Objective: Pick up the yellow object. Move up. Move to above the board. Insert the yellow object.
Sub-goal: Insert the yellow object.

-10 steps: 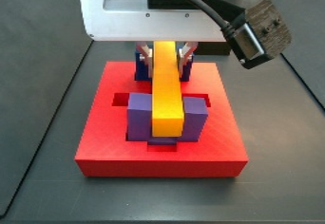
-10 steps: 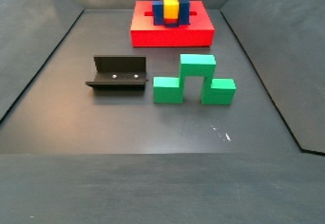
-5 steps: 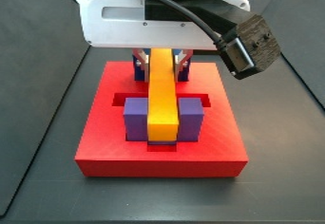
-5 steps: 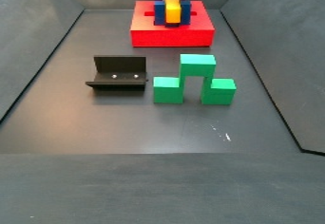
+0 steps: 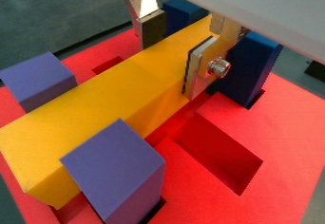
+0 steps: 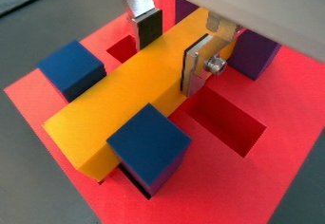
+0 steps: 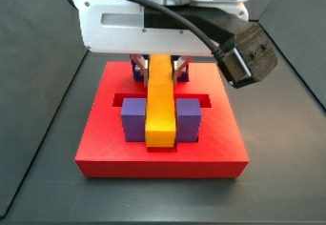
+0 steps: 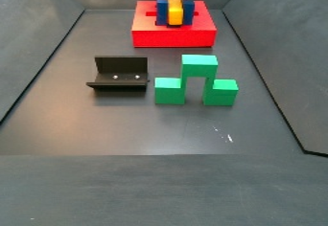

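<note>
Between the flat silver fingers [image 5: 203,65] of the parallel-jaw gripper [image 5: 178,46], the long yellow-orange rectangular bar [image 5: 121,100] is clamped across its width near its middle; both wrist views show a dark-padded plate [image 6: 199,63] pressed against each long side of the bar [image 6: 133,90]. The grip is closed on the bar, with no gap visible between pads and yellow faces.

The bar lies level and runs along the middle of the thick red rectangular board [image 5: 273,133], passing between upright blocks on either side. At one end it sits between two purple blocks [image 7: 132,119] (a side view shows these flanking it, touching or nearly touching), and the bar [image 7: 160,100] reaches the recess at the board's [image 7: 114,155] front edge. At the other end, darker blue blocks [image 5: 252,66] stand beyond the fingers. An open rectangular slot [image 6: 229,123] in the red surface lies beside the bar. Whether the bar is fully seated in its slot cannot be told.

Above the board, the white gripper body [image 7: 140,24] with a black cable and camera housing hangs directly over the rear half of the board.

Farther out on the dark floor, a side view shows the fixture [image 8: 118,74] and a green arch-shaped block [image 8: 197,80], both well apart from the board [image 8: 174,33].
</note>
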{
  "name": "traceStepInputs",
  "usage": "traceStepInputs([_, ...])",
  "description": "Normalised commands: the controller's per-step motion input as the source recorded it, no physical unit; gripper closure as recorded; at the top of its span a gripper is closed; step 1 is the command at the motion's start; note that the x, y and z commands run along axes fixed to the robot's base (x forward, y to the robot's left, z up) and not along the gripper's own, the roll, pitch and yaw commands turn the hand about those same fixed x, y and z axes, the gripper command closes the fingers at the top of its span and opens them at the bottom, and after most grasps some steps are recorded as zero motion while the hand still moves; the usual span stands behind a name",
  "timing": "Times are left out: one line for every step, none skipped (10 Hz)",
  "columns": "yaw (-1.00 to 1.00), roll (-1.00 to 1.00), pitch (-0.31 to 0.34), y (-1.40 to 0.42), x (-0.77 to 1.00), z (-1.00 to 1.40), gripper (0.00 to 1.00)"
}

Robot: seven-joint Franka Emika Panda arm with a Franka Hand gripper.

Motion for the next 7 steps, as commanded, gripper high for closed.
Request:
traceStepInputs([0.0, 0.11, 0.0, 0.0, 0.0, -0.27, 1.0])
traceStepInputs([0.0, 0.09, 0.0, 0.0, 0.0, -0.28, 1.0])
traceStepInputs([0.0, 0.07, 0.0, 0.0, 0.0, -0.29, 1.0])
traceStepInputs([0.0, 0.07, 0.0, 0.0, 0.0, -0.3, 1.0])
traceStepInputs([0.0, 0.08, 0.0, 0.0, 0.0, -0.35, 1.0])
traceStepInputs([0.07, 0.14, 0.0, -0.22, 0.06, -0.18, 1.0])
traceStepInputs([0.09, 0.19, 0.029, -0.29, 0.12, -0.05, 1.0])
